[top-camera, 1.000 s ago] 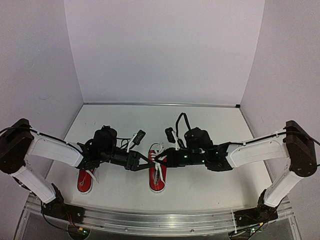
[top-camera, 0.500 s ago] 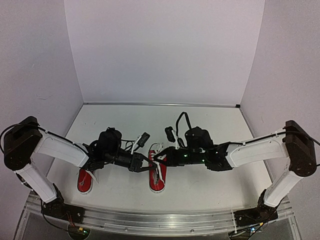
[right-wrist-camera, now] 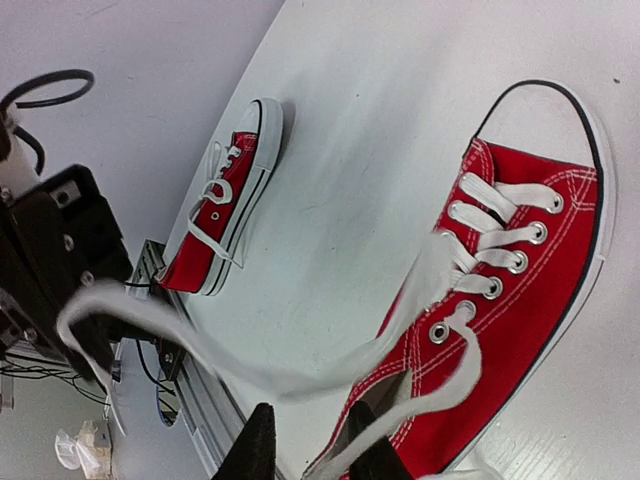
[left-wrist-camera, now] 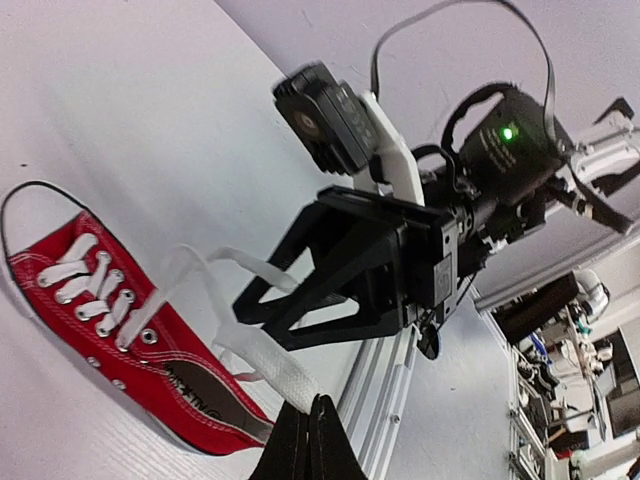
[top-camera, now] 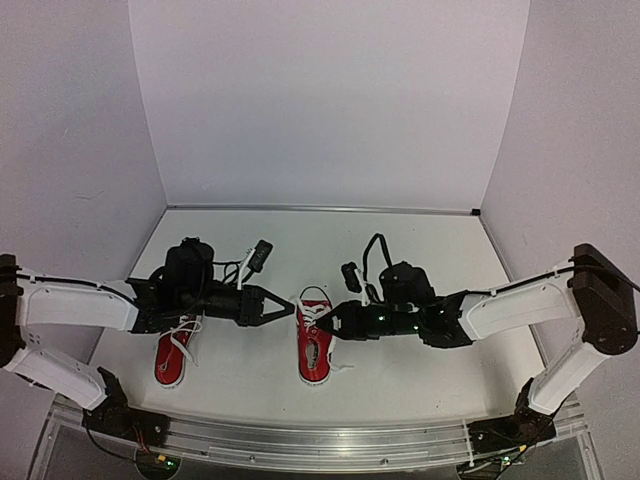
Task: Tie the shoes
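Observation:
Two red shoes with white laces lie on the white table: one (top-camera: 314, 352) in the middle, the other (top-camera: 168, 362) at the left under my left arm. My left gripper (top-camera: 291, 312) hovers just left of the middle shoe's toe. In the left wrist view it (left-wrist-camera: 308, 428) is shut on a white lace (left-wrist-camera: 258, 362) that runs from the middle shoe (left-wrist-camera: 95, 320). My right gripper (top-camera: 322, 322) sits over the same shoe, its fingers apart. In the right wrist view it (right-wrist-camera: 312, 452) is open above the shoe's (right-wrist-camera: 525, 300) heel opening, and the stretched lace (right-wrist-camera: 200, 345) looks blurred.
White walls close the table at the back and on both sides. An aluminium rail (top-camera: 320, 440) runs along the near edge, holding both arm bases. The second shoe (right-wrist-camera: 225, 205) lies on its own to the left, its laces loose.
My left gripper closed on a lace and drew back to the left, pulling it out. My right gripper opened and released what it held, shifting slightly right.

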Robot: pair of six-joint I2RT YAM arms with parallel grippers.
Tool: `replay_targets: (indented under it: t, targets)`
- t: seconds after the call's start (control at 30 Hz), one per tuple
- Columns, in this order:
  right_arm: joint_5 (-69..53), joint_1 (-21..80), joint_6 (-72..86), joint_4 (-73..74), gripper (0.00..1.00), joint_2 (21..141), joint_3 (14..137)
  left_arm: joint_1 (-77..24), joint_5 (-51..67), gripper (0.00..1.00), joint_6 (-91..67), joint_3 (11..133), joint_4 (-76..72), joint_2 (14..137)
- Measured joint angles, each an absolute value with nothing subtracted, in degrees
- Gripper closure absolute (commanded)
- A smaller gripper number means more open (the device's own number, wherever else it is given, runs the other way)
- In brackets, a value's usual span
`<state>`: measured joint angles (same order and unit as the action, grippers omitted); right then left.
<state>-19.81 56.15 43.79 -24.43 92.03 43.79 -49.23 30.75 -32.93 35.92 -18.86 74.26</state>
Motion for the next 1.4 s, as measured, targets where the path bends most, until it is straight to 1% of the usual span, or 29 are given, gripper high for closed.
replay_targets:
  t: [0.1,0.13,0.17,0.2,0.27,0.37,0.5,0.63,0.77,1.0,1.1,1.23,1.27,1.33,1.4]
  targets:
    - [-19.80,55.99,44.03,-24.37,0.72,91.26,42.29,-45.74,27.09,1.00,-33.30,35.92,-12.44,69.57]
    - [-19.79,55.95,44.07,-24.29,0.69,91.03,41.86,-44.34,25.78,1.00,-33.53,35.92,-10.29,68.24]
    - [-19.72,55.92,44.16,-24.02,0.63,90.68,41.45,-42.71,24.22,1.00,-34.00,35.96,-7.50,66.73]
    - [-19.59,55.90,44.22,-23.61,0.51,90.25,41.04,-41.14,22.50,1.00,-34.45,36.02,-4.64,65.26]
    - [-19.00,55.90,44.54,-21.74,0.39,88.78,40.03,-39.11,18.16,1.00,-34.82,36.44,1.47,62.83]
    - [-17.63,55.90,44.35,-17.55,0.33,85.29,38.21,-38.70,12.53,1.00,-35.06,37.26,10.38,60.27]
    - [-16.18,55.90,43.95,-11.98,0.33,81.33,36.90,-38.70,7.41,1.00,-35.54,38.11,18.95,59.75]
    - [-16.01,55.90,42.90,-7.93,0.37,79.90,36.10,-38.70,4.36,1.00,-35.98,38.13,24.31,59.85]
    - [-15.21,55.94,41.42,-3.85,0.42,80.40,35.65,-38.70,3.28,1.00,-36.01,38.13,26.01,60.07]
    - [-11.70,57.21,40.30,1.39,0.42,90.40,40.33,-38.70,3.00,1.00,-35.99,38.13,26.09,60.47]
    - [-11.12,58.09,40.32,0.95,0.44,94.24,42.72,-38.70,3.03,1.00,-35.99,38.13,25.96,60.47]
    - [-10.45,58.54,40.26,-0.13,0.54,96.89,44.76,-38.70,3.05,1.00,-35.99,38.13,25.93,60.47]
    - [-10.23,58.54,40.39,-0.68,0.58,97.52,45.22,-38.70,3.07,1.00,-35.99,38.13,25.91,60.47]
    - [-9.92,58.54,40.46,-1.80,0.68,98.72,45.97,-38.70,3.09,1.00,-35.99,38.13,25.91,60.47]
    - [-9.85,58.54,40.37,-2.68,0.81,99.76,46.35,-38.70,3.19,1.00,-35.97,38.13,25.91,60.47]
